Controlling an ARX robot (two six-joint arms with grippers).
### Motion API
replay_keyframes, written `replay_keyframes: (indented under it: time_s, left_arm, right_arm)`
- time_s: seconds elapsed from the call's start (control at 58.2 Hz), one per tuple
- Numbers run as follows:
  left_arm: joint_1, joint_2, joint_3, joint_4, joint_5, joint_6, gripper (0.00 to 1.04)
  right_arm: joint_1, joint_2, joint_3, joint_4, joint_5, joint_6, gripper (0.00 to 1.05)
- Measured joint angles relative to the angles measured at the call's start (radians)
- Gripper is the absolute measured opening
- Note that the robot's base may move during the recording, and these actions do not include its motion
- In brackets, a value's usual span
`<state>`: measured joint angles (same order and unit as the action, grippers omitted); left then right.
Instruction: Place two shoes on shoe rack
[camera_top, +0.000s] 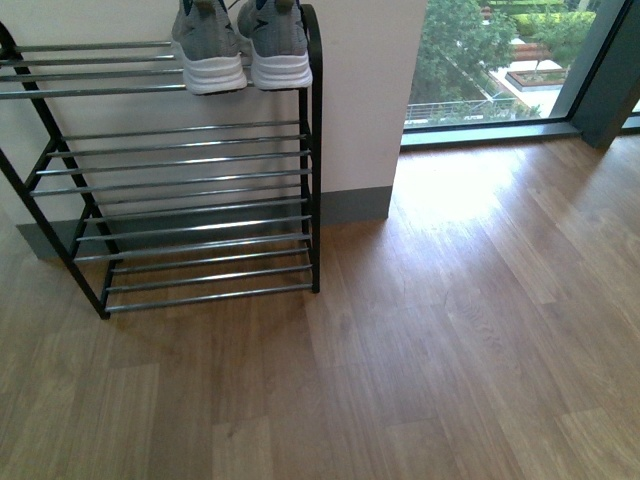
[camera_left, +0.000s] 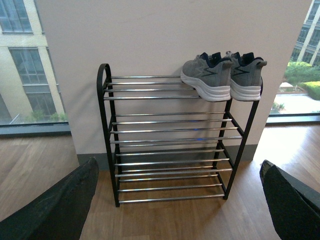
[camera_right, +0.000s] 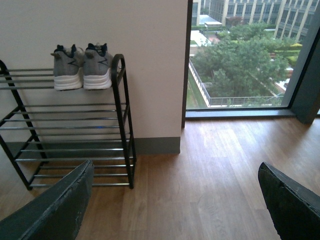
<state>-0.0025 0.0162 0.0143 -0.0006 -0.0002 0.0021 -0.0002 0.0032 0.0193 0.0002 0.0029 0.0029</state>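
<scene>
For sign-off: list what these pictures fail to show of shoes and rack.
- Front view: the top edge cuts off the two shoes beyond their heels; the left edge clips the shoe rack.
- Right wrist view: the picture edge cuts one end of the rack; the heels hide toes and laces.
- Left wrist view: one shoe hides the other's front.

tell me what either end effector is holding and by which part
Nothing: left end effector and right end effector are open and empty; both shoes sit on the shoe rack's top tier.
</scene>
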Motion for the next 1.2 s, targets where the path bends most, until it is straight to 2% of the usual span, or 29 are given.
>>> replay_keyframes:
  time_s: [1.203]
  left_arm:
    - [0.000,0.000,0.000,0.000,0.000,0.000,0.95]
  right_arm:
    - [0.000,0.001,0.000,0.000,-0.002,0.000,0.95]
